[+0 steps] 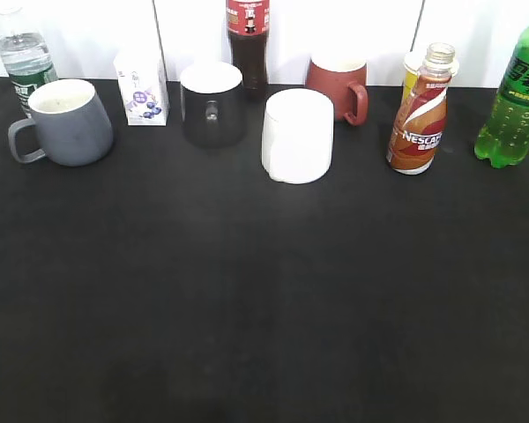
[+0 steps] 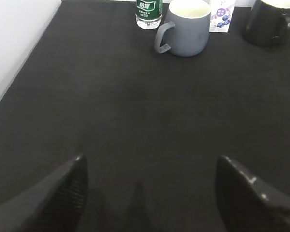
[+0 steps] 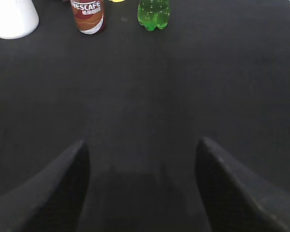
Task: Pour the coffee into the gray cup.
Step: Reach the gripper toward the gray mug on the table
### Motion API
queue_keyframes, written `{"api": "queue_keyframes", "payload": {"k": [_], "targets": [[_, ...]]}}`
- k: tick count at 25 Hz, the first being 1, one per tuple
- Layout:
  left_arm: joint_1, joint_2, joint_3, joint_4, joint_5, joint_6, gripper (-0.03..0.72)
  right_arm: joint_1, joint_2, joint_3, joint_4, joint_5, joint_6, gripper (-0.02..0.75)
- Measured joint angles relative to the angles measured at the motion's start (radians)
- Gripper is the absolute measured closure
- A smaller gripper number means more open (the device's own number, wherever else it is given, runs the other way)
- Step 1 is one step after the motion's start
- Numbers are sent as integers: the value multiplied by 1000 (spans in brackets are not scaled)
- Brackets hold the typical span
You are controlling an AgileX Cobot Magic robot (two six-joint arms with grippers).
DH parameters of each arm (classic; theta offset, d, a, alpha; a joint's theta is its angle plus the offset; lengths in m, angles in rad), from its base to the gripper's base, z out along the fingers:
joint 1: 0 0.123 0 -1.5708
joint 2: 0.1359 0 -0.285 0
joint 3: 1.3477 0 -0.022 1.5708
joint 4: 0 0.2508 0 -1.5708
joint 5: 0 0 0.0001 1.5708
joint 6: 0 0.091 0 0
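Note:
The gray cup (image 1: 69,123) stands upright at the back left of the black table, handle to the left; it also shows in the left wrist view (image 2: 186,30). The Nescafe coffee bottle (image 1: 419,115) stands uncapped at the back right, and shows in the right wrist view (image 3: 88,16). My left gripper (image 2: 150,166) is open and empty over bare table, well short of the gray cup. My right gripper (image 3: 141,152) is open and empty, well short of the coffee bottle. Neither gripper shows in the exterior view.
Along the back row stand a water bottle (image 1: 22,55), a small milk carton (image 1: 141,86), a black mug (image 1: 212,104), a cola bottle (image 1: 248,40), a white cup (image 1: 297,135), a red mug (image 1: 339,85) and a green soda bottle (image 1: 514,97). A white wall lies at the table's left edge (image 2: 14,43).

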Motion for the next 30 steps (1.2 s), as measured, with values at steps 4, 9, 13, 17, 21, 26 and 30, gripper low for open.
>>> {"api": "queue_keyframes", "payload": {"k": [4,9,13,17,21,26,30], "targets": [[0,0,0,0,0,0,77,0,0,0,0,0,0,200],[0,0,0,-2,0,0,146,0,0,0,0,0,0,200],[0,0,-7,-9,-13,0,175,0,0,0,0,0,0,200],[0,17,-24,-22,-244,0,175,0,0,0,0,0,0,200],[0,222,-24,-40,-553,0,223,0,0,0,0,0,0,200],[0,548,56,-38,-962,0,249,0,0,0,0,0,0,200],[0,844,191,-47,-1332,0,263,0,0,0,0,0,0,200]]}}
